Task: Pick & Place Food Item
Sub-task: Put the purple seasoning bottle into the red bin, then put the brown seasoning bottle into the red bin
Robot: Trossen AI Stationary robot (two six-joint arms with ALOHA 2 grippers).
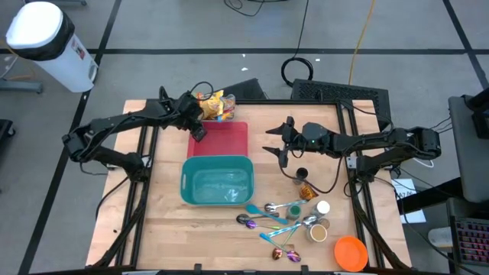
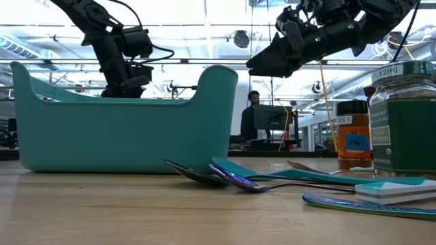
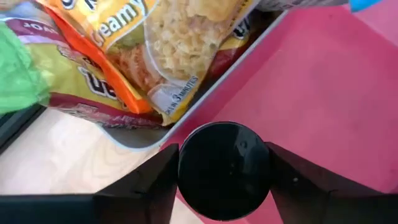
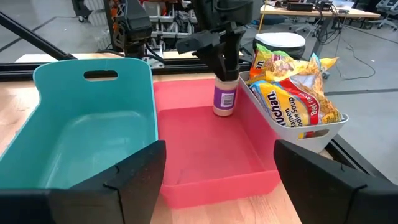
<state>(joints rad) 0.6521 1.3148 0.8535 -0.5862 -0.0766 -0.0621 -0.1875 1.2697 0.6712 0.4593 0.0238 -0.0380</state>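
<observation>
A small jar with a purple label and a black lid stands in the red bin, in its far corner beside the white basket of noodle packets. My left gripper reaches down over that corner and is opening around the jar's lid. My right gripper hangs open above the table to the right of the red bin, with nothing between its fingers. It points toward the bins. My left gripper has the jar's round black lid between its two fingers, one on each side of the lid's rim. The fingers slant down from above on the table's left side. The jar stands upright, its base on the red bin's floor.
A teal bin stands just in front of the red one. To the near right lie several spoons, spice jars and an orange bowl. Bare wood shows at the near left.
</observation>
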